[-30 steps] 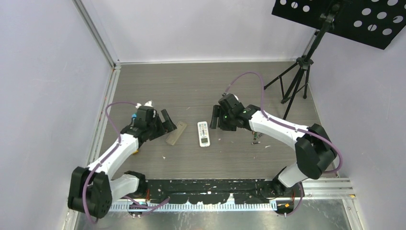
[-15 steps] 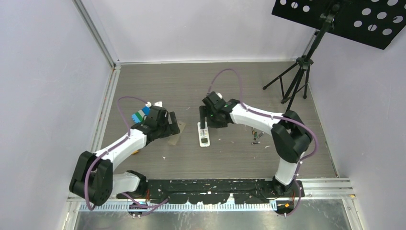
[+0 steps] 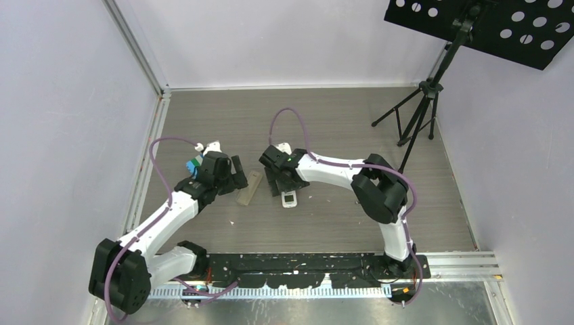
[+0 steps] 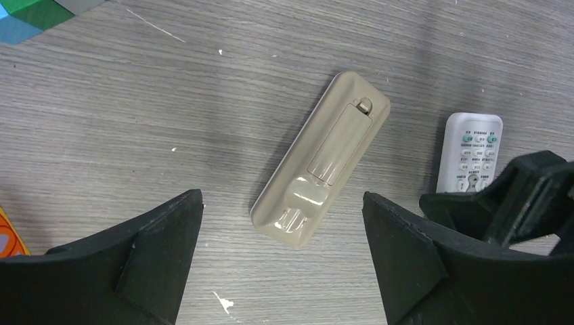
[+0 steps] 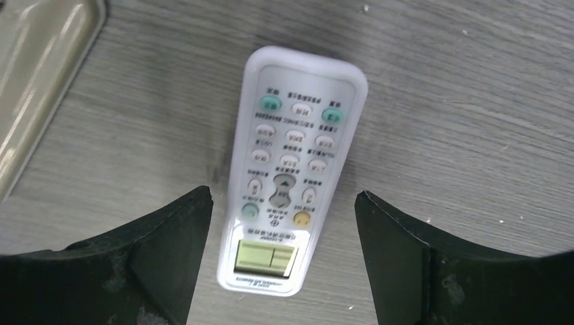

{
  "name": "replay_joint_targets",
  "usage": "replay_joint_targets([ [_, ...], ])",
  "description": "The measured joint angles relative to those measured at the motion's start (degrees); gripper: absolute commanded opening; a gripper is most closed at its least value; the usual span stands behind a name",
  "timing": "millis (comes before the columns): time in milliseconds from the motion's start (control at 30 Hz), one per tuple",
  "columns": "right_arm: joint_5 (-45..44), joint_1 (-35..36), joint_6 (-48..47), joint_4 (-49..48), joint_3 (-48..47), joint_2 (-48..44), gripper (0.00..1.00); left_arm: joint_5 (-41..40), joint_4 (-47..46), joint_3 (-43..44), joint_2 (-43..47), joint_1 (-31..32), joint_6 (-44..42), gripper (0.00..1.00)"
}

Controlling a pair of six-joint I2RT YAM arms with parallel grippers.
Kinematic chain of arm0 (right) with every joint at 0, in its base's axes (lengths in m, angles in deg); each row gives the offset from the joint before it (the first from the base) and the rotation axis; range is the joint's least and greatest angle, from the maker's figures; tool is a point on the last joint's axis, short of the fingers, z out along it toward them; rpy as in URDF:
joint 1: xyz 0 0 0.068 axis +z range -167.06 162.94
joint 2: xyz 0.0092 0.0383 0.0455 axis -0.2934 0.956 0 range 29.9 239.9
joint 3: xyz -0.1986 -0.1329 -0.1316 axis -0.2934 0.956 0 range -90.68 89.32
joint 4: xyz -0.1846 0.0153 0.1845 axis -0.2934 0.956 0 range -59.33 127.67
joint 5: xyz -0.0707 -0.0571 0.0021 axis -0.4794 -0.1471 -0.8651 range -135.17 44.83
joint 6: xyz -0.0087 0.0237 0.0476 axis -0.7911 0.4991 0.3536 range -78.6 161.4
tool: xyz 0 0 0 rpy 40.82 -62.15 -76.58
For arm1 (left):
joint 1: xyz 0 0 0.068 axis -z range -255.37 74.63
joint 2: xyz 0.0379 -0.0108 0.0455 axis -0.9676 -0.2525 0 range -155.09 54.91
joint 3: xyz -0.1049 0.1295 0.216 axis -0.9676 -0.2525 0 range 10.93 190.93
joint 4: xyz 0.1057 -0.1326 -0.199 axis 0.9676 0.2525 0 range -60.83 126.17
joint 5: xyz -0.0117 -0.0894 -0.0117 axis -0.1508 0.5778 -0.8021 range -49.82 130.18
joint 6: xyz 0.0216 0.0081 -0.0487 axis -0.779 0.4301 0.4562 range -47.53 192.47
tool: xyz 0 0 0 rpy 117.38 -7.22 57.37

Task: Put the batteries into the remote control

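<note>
Remote control [image 5: 291,169]: buttons up on desk [image 4: 135,101], between fingers of wide-open right claw [image 5: 283,198], untouched. Just beside remote control, tan bar [image 4: 321,159] under left claw [image 4: 282,198], likewise spread wide, gripping nothing.

The remote control [image 5: 291,169] is laid face up on the table [image 3: 338,122], just right of the flat bar [image 4: 321,159], apart from it. The left hand [image 4: 281,203] is held above the bar, the right hand [image 5: 283,198] above the remote.
</note>
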Motion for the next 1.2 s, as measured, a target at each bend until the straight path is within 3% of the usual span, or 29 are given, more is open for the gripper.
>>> replay_joint_targets([
  [133,-3.3,0.2,0.3,1.3,-0.9,1.7,0.70,-0.3,1.0,0.0,0.9,0.0,0.1,0.91],
  [267,-5.3,0.2,1.4,1.5,-1.0,1.8,0.43,-0.3,1.4,0.0,1.5,0.0,0.1,0.91],
  [367,-6.0,0.2,2.4,1.0,-0.8,1.8,0.35,0.1,1.5,0.0,2.1,0.0,0.1,0.91],
  [567,-1.0,-1.9,4.7,-6.5,7.6,-5.6,0.32,5.7,1.2,0.3,3.6,0.0,0.0,0.92],
  [833,20.2,-15.3,16.1,-31.6,23.1,-31.0,0.33,23.8,-2.6,3.3,5.5,0.0,0.9,0.94],
  [1200,32.7,-16.3,29.9,-55.2,23.5,-39.7,0.34,46.9,-24.7,7.0,6.8,0.0,17.1,0.99],
])
